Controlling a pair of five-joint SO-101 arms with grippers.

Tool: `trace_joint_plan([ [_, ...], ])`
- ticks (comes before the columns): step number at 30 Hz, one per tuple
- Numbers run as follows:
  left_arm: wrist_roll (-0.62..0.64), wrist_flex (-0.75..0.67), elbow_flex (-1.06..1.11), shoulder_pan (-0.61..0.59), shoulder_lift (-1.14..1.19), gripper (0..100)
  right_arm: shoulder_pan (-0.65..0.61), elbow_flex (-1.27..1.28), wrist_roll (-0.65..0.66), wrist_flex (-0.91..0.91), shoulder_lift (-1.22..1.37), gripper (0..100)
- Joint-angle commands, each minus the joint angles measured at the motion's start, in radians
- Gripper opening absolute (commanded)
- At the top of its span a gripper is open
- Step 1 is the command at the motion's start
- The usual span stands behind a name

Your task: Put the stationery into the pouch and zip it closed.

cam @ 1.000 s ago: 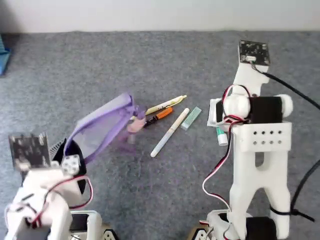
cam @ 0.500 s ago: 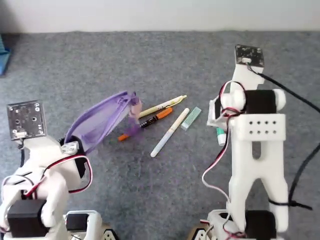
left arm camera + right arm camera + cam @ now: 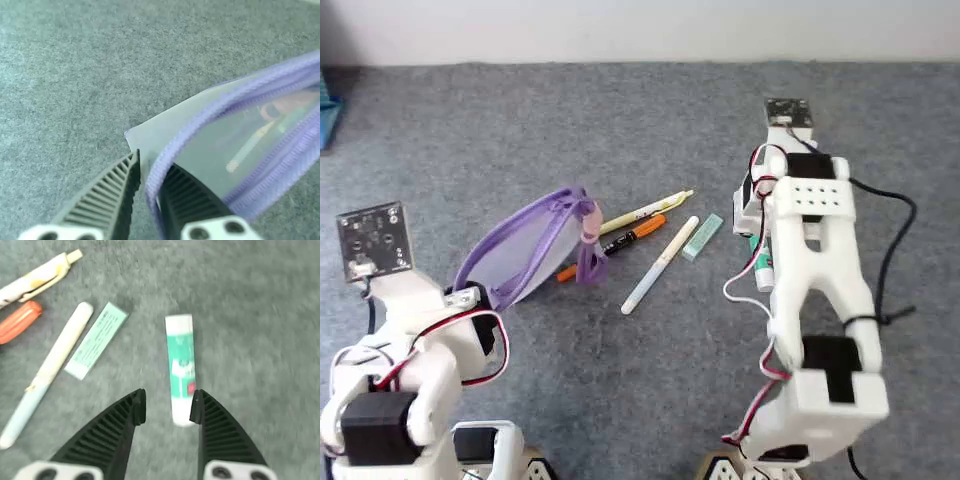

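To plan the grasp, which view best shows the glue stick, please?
Right wrist view: the whole glue stick, one end between the open jaws. From high, the arm half hides it; the left wrist view faces the pouch.

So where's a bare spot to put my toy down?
The grey carpet along the back wall is bare, so is the near patch between the left arm and right arm. Between the pouch and the glue stick pens crowd it.

this looks like a bare robot test bench to me: my worktop [image 3: 650, 120] is all grey carpet-like pile, plain white wall [image 3: 620, 30] behind it.
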Motion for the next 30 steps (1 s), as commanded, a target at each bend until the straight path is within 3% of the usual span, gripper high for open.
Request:
trace_joint_plan([
  [1, 0.011, -0.005, -0.002, -0.008, 0.006, 1, 0.019, -0.011, 0.078, -0.090, 0.068, 15.1],
  [6, 0.011, -0.005, 0.001, -0.008, 0.006, 1, 0.021, -0.040, 0.138, -0.186, 0.154, 15.1],
  [11, 0.011, -0.005, 0.001, -0.008, 0.006, 1, 0.019, -0.141, 0.138, -0.162, 0.302, 14.7],
  [14, 0.011, -0.005, 0.001, -0.008, 0.006, 1, 0.019, -0.233, 0.138, -0.091, 0.392, 13.9],
  [18, 0.011, -0.005, 0.001, -0.008, 0.005, 1, 0.025, -0.368, 0.135, 0.012, 0.483, 0.0],
  [30, 0.011, -0.003, 0.002, -0.008, 0.005, 1, 0.018, -0.517, 0.137, 0.398, 0.309, 0.8],
])
